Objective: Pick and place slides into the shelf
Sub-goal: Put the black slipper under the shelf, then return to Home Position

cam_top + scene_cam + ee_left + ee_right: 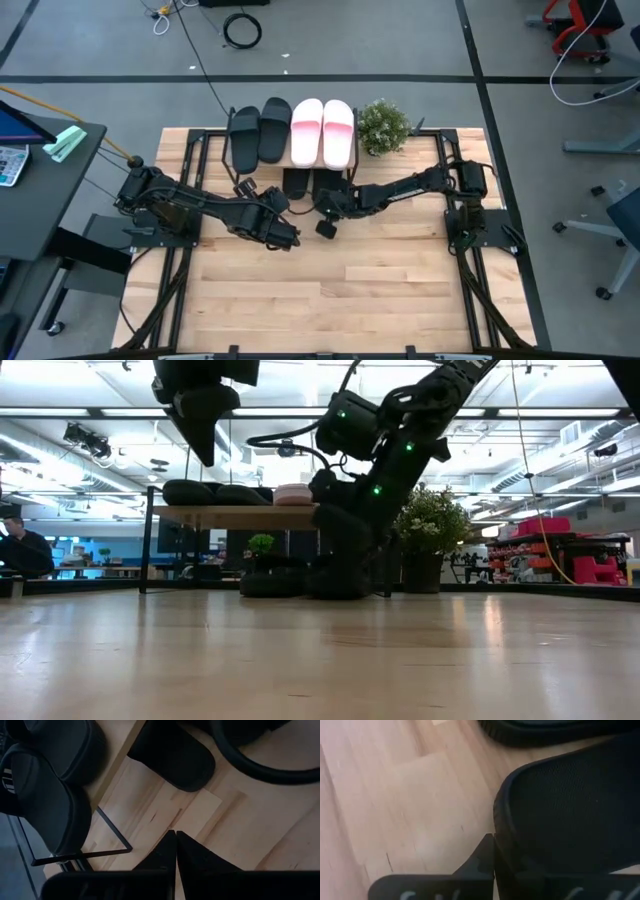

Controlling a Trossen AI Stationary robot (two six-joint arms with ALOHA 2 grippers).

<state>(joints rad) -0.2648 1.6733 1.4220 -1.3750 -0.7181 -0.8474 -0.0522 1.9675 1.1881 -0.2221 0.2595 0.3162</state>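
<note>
Pale wooden surface (330, 290) fills my overhead view, with the shelf (291, 160) at its far edge carrying two black slides (259, 132) and two pink slides (323, 131) on top, beside a potted plant (383, 126). Two more black slides (310, 183) lie underneath. My right end effector (322, 205) is shut, empty, against the edge of one of them; my left end effector (291, 238), fingers pressed together, holds nothing.

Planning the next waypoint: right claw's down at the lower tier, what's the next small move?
Probably nudge the black slip-on slide deeper under the light wooden top board: the right claw is shut, empty, against its edge, and the slide sits on the table at the shelf's front.
</note>
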